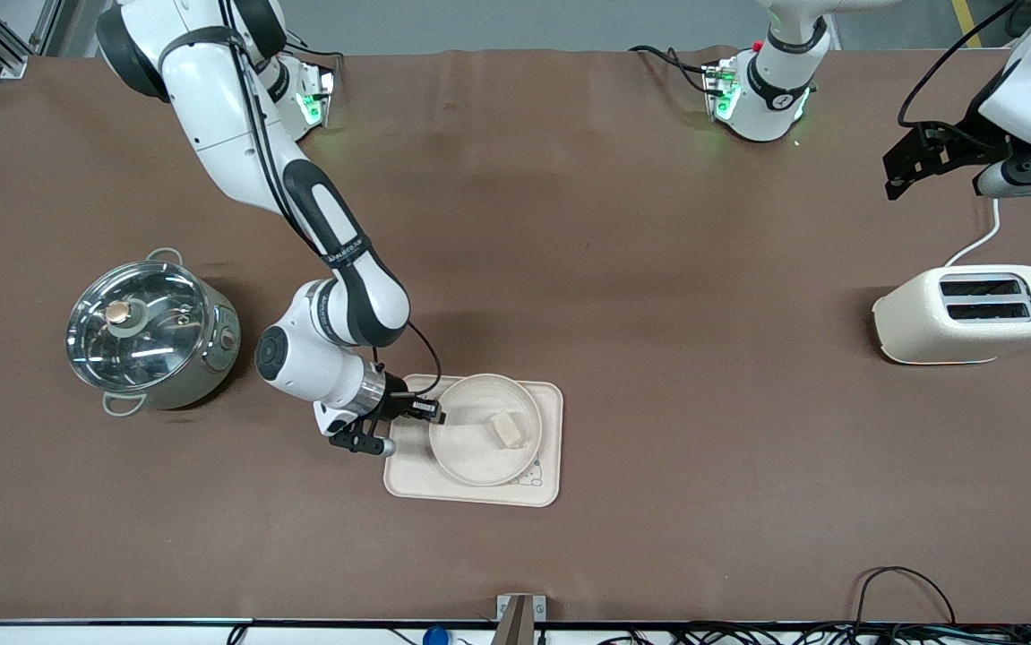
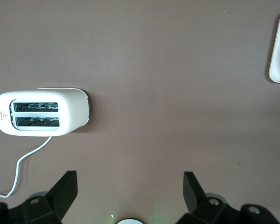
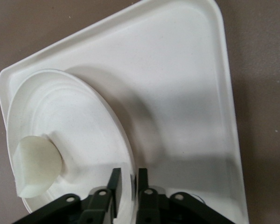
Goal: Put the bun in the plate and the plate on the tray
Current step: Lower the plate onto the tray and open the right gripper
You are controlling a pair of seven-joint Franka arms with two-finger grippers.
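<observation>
The plate [image 1: 479, 430] lies on the tray [image 1: 544, 488], and its rim at the edge toward the right arm's end of the worktop [image 1: 658, 224] sits between the fingers of the right tool [image 1: 433, 412] — the fingers stand a narrow gap apart either side of that rim, and whether they press it I cannot tell. The bun [image 1: 508, 429] rests inside the plate, apart from the tool. A lidded steel pot [image 1: 148, 333] stands well apart at the right arm's end. The left tool [image 2: 129, 186] waits — wide open, holding nothing — over bare worktop near the toaster [image 1: 968, 313].
</observation>
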